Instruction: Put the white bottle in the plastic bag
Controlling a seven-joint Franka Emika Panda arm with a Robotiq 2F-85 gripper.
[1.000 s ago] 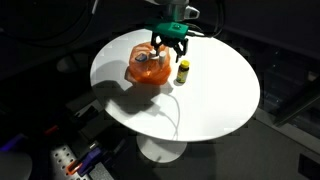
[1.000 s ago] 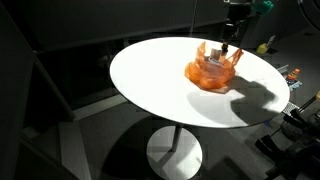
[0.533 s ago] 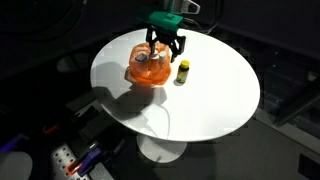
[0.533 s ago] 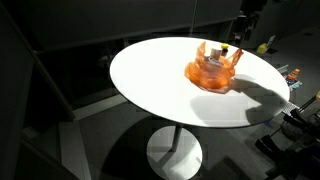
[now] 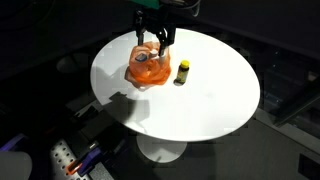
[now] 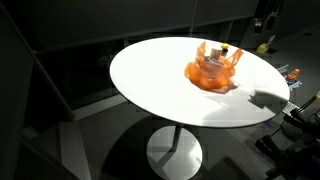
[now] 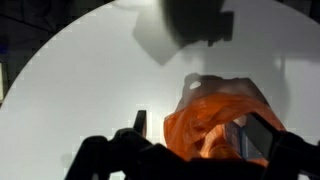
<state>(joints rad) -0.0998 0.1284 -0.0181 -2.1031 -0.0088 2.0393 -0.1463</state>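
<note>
An orange plastic bag sits open on the round white table; it also shows in an exterior view and in the wrist view. A pale, whitish bottle lies inside the bag. My gripper hangs above the bag with its fingers spread, open and empty. In the wrist view the fingers frame the bag from above.
A small dark bottle with a yellow cap stands upright on the table just beside the bag. The table edge drops off to a dark floor. A perforated metal plate lies on the floor below.
My gripper has risen away from the bag, shifted sideways over it, and moved to the top right of an exterior view. The bag and yellow-capped bottle have not moved.
</note>
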